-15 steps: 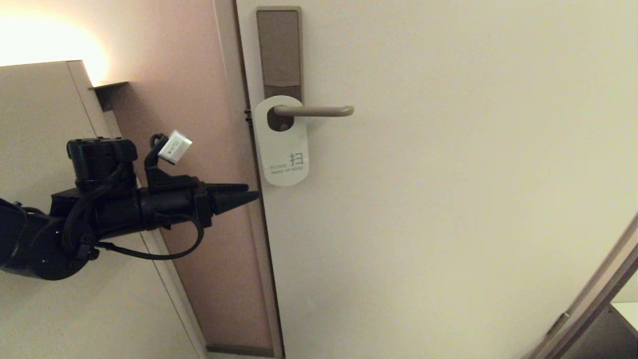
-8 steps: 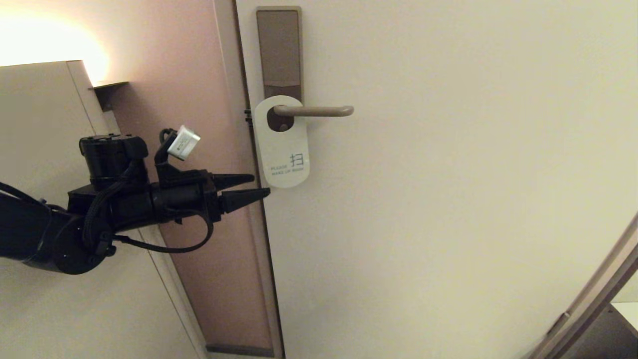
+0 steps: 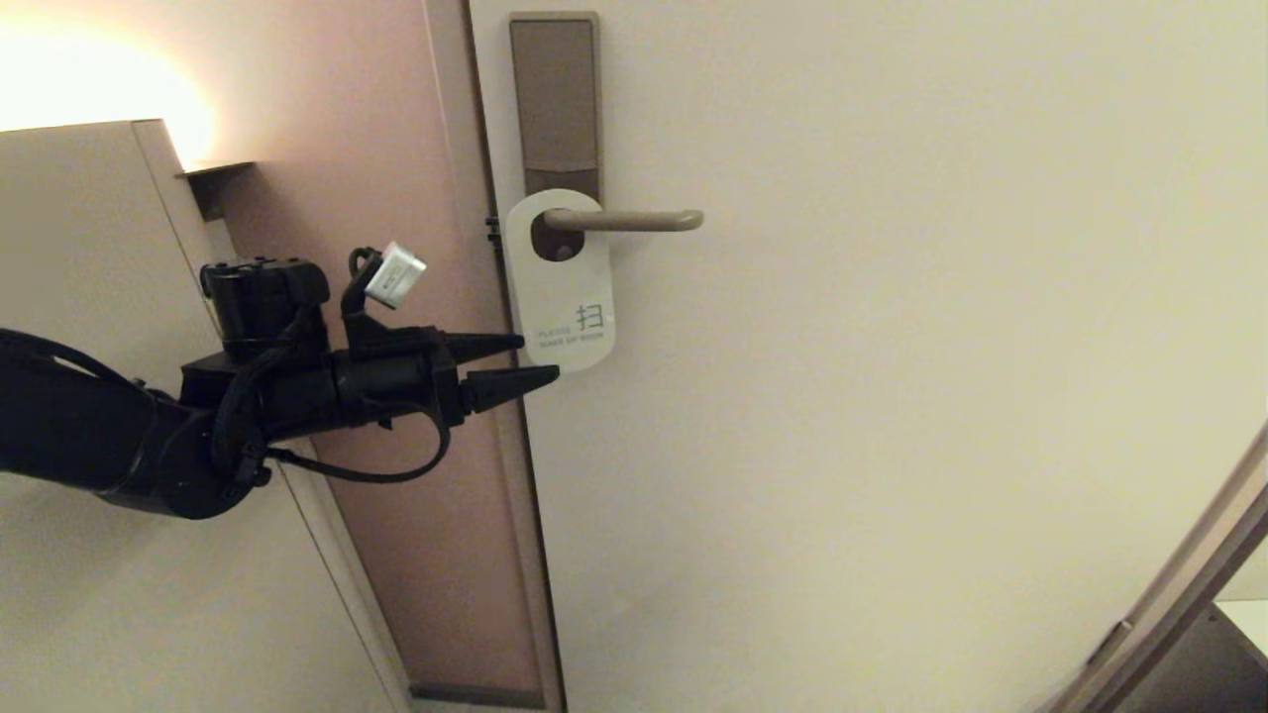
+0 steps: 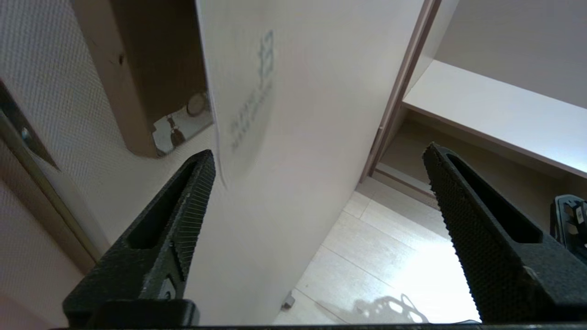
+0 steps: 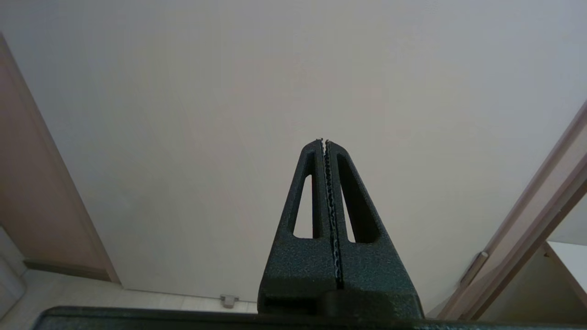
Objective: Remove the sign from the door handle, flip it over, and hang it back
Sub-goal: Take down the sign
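The sign (image 3: 560, 282) hangs white side out on the door handle (image 3: 624, 220), a slim bronze lever passing through its oval hole. My left gripper (image 3: 540, 357) is open at the sign's lower left end; one fingertip overlaps the sign's edge and the other sits just under its bottom. In the left wrist view the sign (image 4: 243, 91) shows its printed face at a slant close to one finger, and the left gripper (image 4: 318, 150) stands wide with nothing held. My right gripper (image 5: 324, 141) is shut and empty, pointing at the bare door; it is out of the head view.
The tall brown lock plate (image 3: 555, 99) rises above the handle on the cream door (image 3: 892, 416). The door frame and a pinkish wall strip (image 3: 426, 297) lie left of it, with a beige cabinet (image 3: 79, 248) behind my left arm. Pale floor tiles (image 4: 390, 256) show below.
My left gripper has risen and moved right to the sign's lower end, and its jaws have gone from nearly closed to wide open. The sign and the right gripper have not moved.
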